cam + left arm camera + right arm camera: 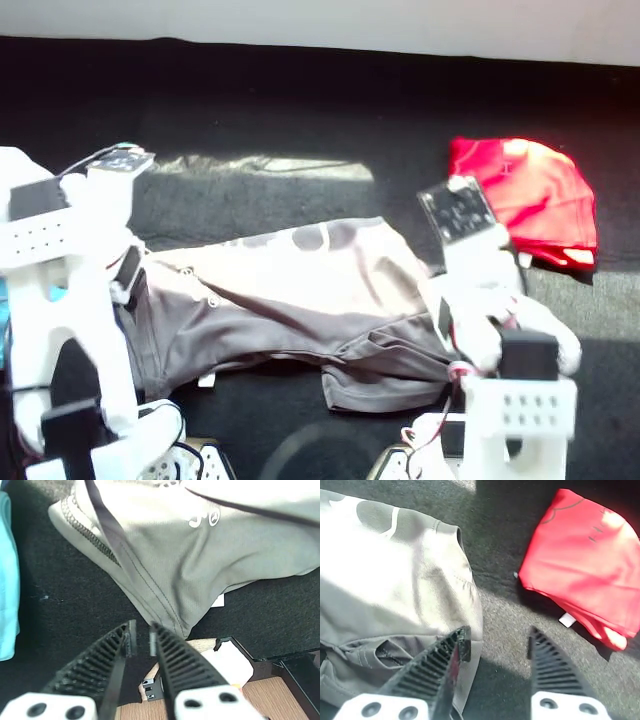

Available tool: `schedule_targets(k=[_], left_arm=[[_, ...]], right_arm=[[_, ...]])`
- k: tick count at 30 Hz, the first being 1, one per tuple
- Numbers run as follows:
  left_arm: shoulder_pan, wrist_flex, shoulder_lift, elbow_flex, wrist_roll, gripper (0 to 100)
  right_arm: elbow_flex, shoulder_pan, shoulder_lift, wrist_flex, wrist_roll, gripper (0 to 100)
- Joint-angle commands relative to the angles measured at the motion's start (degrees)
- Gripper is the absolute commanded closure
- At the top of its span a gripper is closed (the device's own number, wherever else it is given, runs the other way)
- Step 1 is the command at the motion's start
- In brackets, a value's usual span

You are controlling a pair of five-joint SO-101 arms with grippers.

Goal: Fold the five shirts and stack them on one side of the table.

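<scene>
Status: roughly one of five done, by my read.

- red shirt (525, 195) lies folded on the far right of the table (300, 90), apart from everything else. Treat that as the start of the stack.
- grey shirt (290, 300) sits mid-table between the two arms, partway through. The pale area is sunlight on the same grey cloth, the near hem is bunched and wrinkled, and it's not yet a compact rectangle.
- teal cloth (7, 580) at the left edge is probably another shirt waiting, but too little of it shows to be sure. That leaves at least two shirts you can't account for from here.

Claws:
- left gripper (142, 630): fingers almost together with only a thin slit, nothing between them. It hangs just off the grey shirt's near corner, close to the table edge.
- right gripper (498, 632): fingers well apart and empty. One finger is over the grey shirt's right edge, the other over bare mat, with the red shirt beyond.

Left to do: finish the grey fold, carry it onto the red, then do the rest. Neither claw has cloth, so your next grab starts fresh.
</scene>
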Motion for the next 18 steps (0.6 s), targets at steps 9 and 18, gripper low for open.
schedule_targets(k=[9,18], left_arm=[[9.4,-6.6,22.8,-0.4,10.2,99],[6.8,-6.3,37.8,-8.9,10.0,99]], right_arm=[[-9.5,-9.6,37.3,-16.0,-12.5,99.1],[-25.3,-8.1,64.7,-16.1,-14.1,99.1]])
